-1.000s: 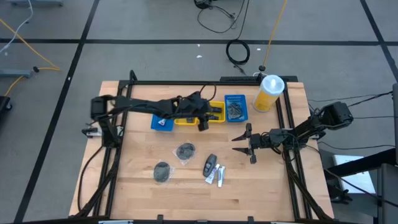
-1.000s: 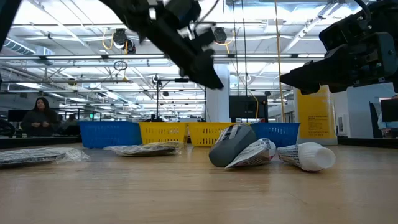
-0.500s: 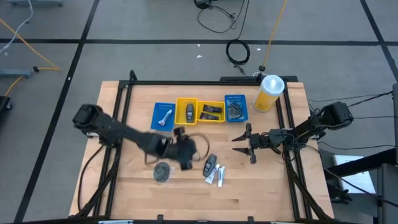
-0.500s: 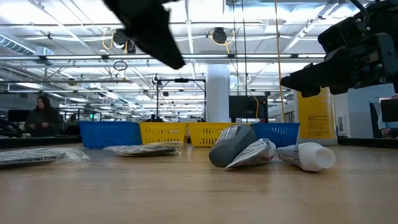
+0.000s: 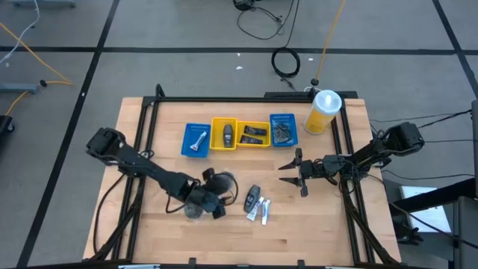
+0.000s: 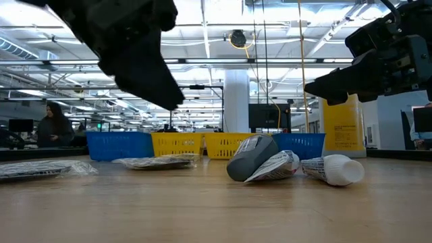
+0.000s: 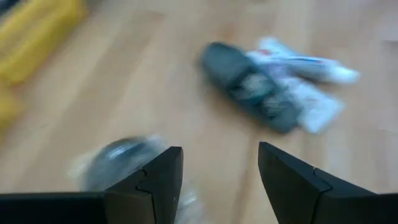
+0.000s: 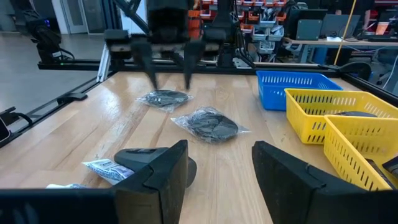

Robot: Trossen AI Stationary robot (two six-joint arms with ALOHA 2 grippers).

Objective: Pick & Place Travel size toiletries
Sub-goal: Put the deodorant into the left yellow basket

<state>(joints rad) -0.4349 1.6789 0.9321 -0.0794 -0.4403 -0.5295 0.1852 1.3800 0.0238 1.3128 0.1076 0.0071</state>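
Now the left gripper (image 5: 207, 203) hangs over a wrapped grey disc (image 8: 163, 98), jaws parted and empty.

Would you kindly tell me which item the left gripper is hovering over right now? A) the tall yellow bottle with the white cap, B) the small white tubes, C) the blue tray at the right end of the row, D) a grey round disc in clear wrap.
D: in the high view the open left gripper sits above the grey round disc in clear wrap near the table's front, far from the trays and bottle.
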